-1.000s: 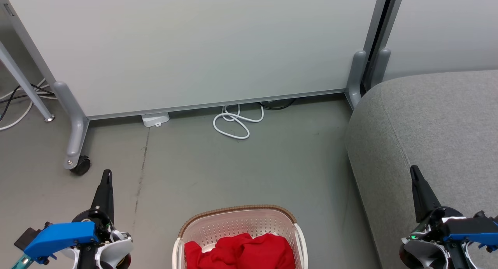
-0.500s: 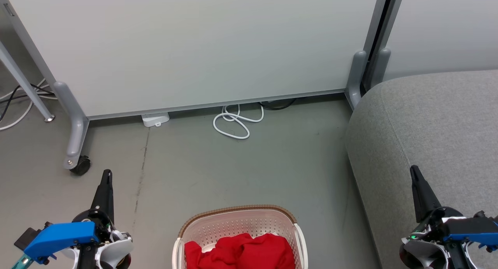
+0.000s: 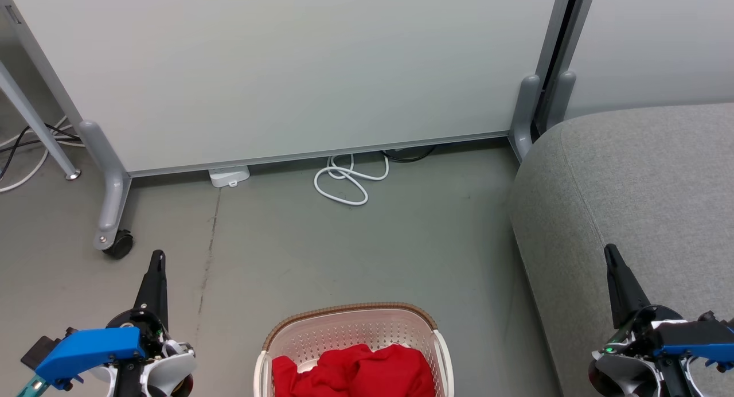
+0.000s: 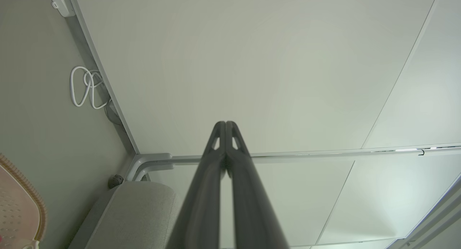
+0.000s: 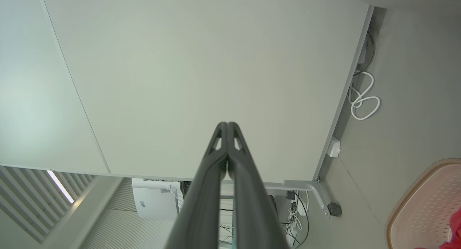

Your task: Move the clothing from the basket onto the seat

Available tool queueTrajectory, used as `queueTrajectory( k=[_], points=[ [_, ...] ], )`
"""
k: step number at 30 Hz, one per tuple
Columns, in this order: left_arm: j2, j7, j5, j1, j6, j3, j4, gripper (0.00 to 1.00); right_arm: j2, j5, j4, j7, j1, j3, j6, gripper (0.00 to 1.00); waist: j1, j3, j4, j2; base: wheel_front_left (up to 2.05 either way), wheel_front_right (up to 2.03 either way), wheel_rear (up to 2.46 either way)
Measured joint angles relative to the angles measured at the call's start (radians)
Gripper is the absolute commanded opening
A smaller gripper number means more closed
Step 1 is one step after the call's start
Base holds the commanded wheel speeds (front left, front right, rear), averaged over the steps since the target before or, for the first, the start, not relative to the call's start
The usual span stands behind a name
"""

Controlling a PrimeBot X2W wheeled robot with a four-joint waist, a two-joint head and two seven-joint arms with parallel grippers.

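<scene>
Nothing has shifted in the last second: the clothing (image 3: pixel 355 371) lies heaped in the basket (image 3: pixel 350 309) on the floor beside the seat (image 3: pixel 642 173) (no garment on it where visible), while the left pincer (image 3: pixel 156 268) and right pincer (image 3: pixel 612 259) hover pressed together and empty, so the transfer seems unstarted.

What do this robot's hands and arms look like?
The left gripper and right gripper are each a pair of long, dark grey tapering fingers with small slots near the tips. Behind them sit rounded white shells and bright blue covers; a small green light glows on the right one.
</scene>
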Motion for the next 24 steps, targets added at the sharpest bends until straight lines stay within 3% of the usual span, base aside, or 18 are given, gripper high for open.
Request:
queueTrajectory(
  k=[24],
  points=[
    [0.000,0.000,0.000,0.000,0.000,0.000,0.000,0.00,0.000,0.000,0.000,0.000,0.000,0.000,0.000,0.00,0.0001,0.000,0.000,0.0000,0.00,0.00,0.00]
  ],
)
